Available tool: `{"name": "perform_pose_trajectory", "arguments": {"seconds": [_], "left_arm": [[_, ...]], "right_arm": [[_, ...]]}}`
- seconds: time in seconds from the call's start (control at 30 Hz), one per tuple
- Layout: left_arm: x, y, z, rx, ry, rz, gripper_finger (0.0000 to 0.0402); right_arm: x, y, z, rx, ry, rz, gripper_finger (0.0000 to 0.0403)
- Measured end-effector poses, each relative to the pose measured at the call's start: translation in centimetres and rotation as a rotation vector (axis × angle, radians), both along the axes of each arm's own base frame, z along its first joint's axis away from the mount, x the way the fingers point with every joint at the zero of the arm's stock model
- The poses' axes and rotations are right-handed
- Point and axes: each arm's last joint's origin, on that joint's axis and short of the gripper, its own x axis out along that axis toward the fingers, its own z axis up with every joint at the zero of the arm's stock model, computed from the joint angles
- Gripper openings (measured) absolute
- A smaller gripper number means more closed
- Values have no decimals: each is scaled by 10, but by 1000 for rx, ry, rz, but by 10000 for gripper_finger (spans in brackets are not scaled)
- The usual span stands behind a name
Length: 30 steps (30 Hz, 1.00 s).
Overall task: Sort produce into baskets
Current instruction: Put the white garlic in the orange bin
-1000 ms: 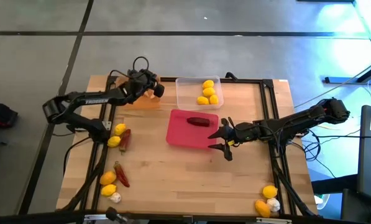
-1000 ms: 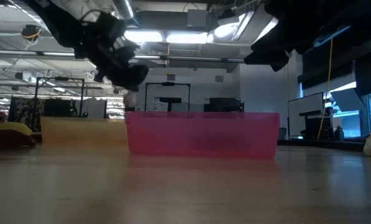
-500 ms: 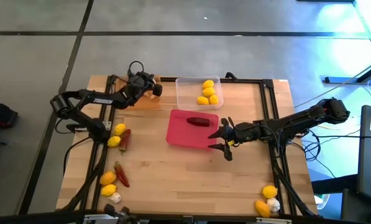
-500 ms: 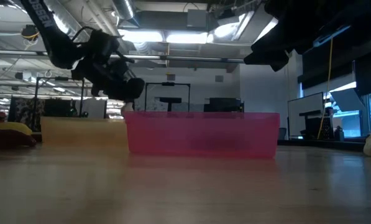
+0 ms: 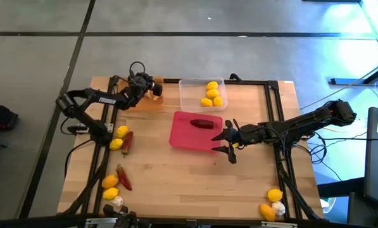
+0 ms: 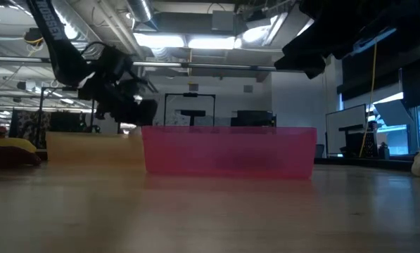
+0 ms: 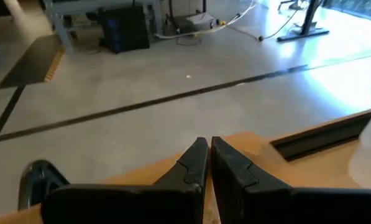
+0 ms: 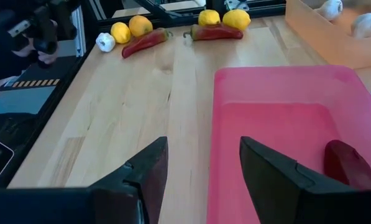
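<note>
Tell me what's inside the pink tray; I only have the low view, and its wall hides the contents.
Observer: One dark red chili lies in the pink tray, nothing else.
Operator: Is the right gripper open?
Observer: Yes. The right gripper is open, at the tray edge nearest the right arm.
Operator: And the left one?
Observer: The left gripper is shut, over the orange tray.
Operator: Anything in that tray?
Observer: Garlic bulbs.
</note>
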Motion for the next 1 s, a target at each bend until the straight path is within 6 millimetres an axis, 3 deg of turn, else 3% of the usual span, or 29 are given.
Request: {"name": "perform_pose_trajectory", "arguments": {"seconds": [0.33,0.57,1.0], "left_arm": [[1,6,-26,-59,50,12,13],[1,6,-28,-66,62,11,17],[3,2,-19,-35,77,-18,117]], "right_arm": [[0,0,0,-1,-1,0,195],[0,0,0,0,-1,0,195],[0,0,0,4,0,-2,195]]}}
